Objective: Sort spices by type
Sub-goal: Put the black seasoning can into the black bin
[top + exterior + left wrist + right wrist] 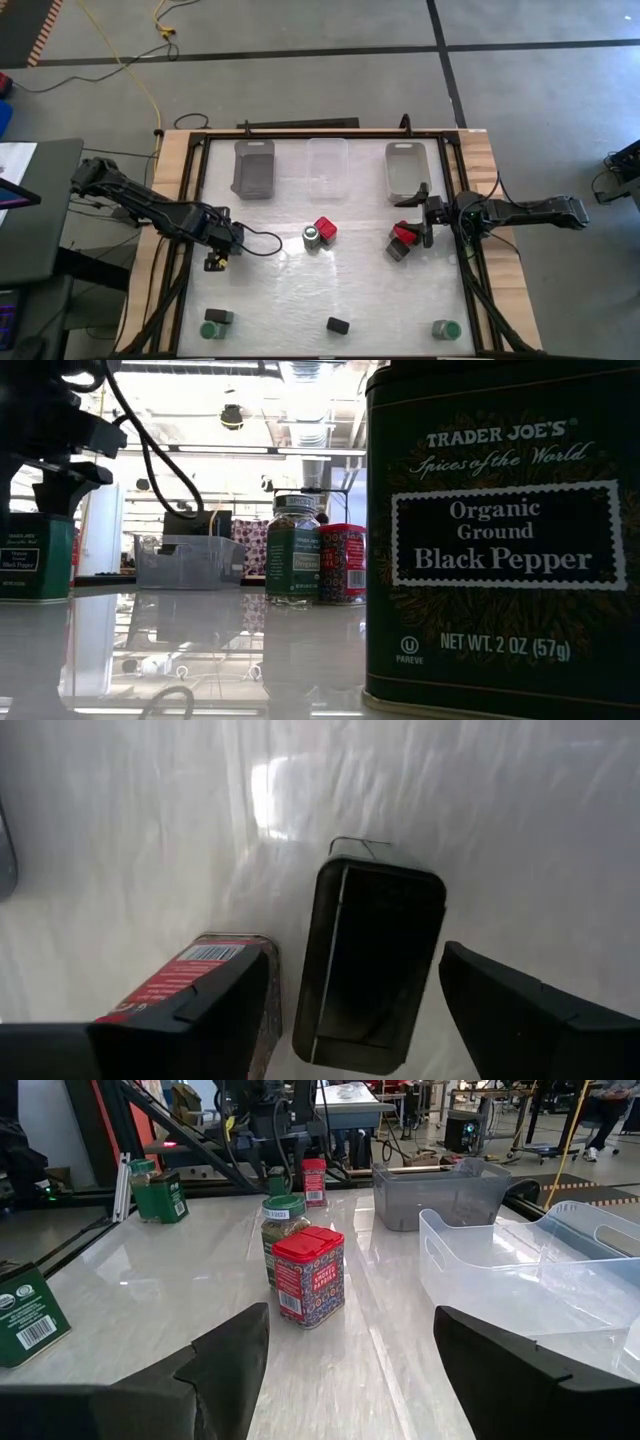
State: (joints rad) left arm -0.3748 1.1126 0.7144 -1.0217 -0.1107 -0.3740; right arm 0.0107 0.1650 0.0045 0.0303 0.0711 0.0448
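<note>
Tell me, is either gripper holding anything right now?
No. The left gripper straddles a dark green tin without contact; the right gripper is open, holding nothing.

Black pepper tin (500,540): dark green, white lettering. Centre tin (310,1275): red, patterned sides. Jar (282,1230) at its 11 o'clock: green label.

A robotics lab or workshop. A wooden-edged table (485,180) with a black metal frame stands on a grey concrete floor (300,25) crossed by a yellow cable (140,75). Beyond the table are long ceiling lights (240,452), workbenches crowded with equipment (350,1100), and more metal framing.
</note>
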